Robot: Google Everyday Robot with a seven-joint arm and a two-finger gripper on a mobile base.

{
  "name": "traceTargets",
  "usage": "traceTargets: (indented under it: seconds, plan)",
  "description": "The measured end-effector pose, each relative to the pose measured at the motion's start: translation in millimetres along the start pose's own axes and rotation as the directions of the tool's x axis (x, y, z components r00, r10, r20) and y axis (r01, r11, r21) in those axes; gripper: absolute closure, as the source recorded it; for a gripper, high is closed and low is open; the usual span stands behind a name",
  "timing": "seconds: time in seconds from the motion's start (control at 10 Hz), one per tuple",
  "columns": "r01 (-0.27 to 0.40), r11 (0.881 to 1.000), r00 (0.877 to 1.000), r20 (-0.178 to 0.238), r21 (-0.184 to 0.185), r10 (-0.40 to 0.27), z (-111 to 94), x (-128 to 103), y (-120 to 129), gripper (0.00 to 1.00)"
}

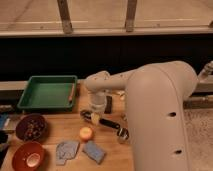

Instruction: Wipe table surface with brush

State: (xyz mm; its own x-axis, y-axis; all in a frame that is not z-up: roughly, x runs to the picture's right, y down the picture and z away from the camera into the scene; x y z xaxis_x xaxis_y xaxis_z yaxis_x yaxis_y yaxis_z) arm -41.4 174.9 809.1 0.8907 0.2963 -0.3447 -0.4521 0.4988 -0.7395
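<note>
The table surface (60,120) is a light-brown wooden plank top in the lower left. My gripper (97,109) hangs from the white arm (150,110) just right of the green tray (47,92), low over the table. A small pale-yellow patch shows at the gripper, beside the near end of a black-handled utensil (107,123). I cannot tell whether the patch is part of the gripper, or whether the gripper touches anything there. An orange fruit (86,133) lies just in front of them.
A metal object (122,134) lies by the arm's body. A dark bowl (31,127) and a red bowl (27,155) stand at the front left. Two grey-blue pads (66,150) (94,151) lie at the front. A dark wall runs behind the table.
</note>
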Motion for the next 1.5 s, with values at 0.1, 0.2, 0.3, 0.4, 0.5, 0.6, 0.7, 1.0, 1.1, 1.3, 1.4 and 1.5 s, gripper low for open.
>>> traceTargets:
  seconds: [0.1, 0.2, 0.3, 0.4, 0.5, 0.6, 0.7, 1.0, 1.1, 1.3, 1.4, 1.5]
  plan:
    - [-0.021, 1.000, 1.000, -0.003, 0.007, 0.021, -3.9, 2.8, -4.8, 1.00]
    - [-0.074, 0.997, 0.997, 0.024, 0.008, 0.073, -10.2, 7.8, -14.6, 1.00]
    - [-0.127, 0.992, 0.990, 0.060, -0.002, 0.126, -13.5, 15.0, -23.2, 1.00]
    - [-0.140, 0.990, 0.988, 0.062, -0.004, 0.140, -14.2, 18.8, -26.1, 1.00]
    - [-0.132, 0.991, 0.989, 0.071, -0.005, 0.132, -14.1, 12.7, -23.4, 1.00]
    - [-0.131, 0.991, 0.989, 0.071, -0.004, 0.131, -14.2, 12.2, -23.2, 1.00]
    - [-0.137, 0.991, 0.988, 0.065, -0.003, 0.137, -13.5, 15.7, -24.4, 1.00]
    - [-0.175, 0.984, 0.982, 0.073, 0.035, 0.172, -9.5, 3.1, -9.3, 1.00]
    - [-0.194, 0.980, 0.978, 0.084, 0.050, 0.189, -10.0, -0.8, -8.1, 1.00]
    - [-0.220, 0.973, 0.971, 0.115, 0.068, 0.211, -16.6, -12.6, -19.9, 1.00]
    - [-0.226, 0.971, 0.968, 0.135, 0.079, 0.214, -24.3, -23.0, -30.5, 1.00]
    - [-0.225, 0.971, 0.965, 0.156, 0.082, 0.210, -31.7, -31.8, -39.8, 1.00]
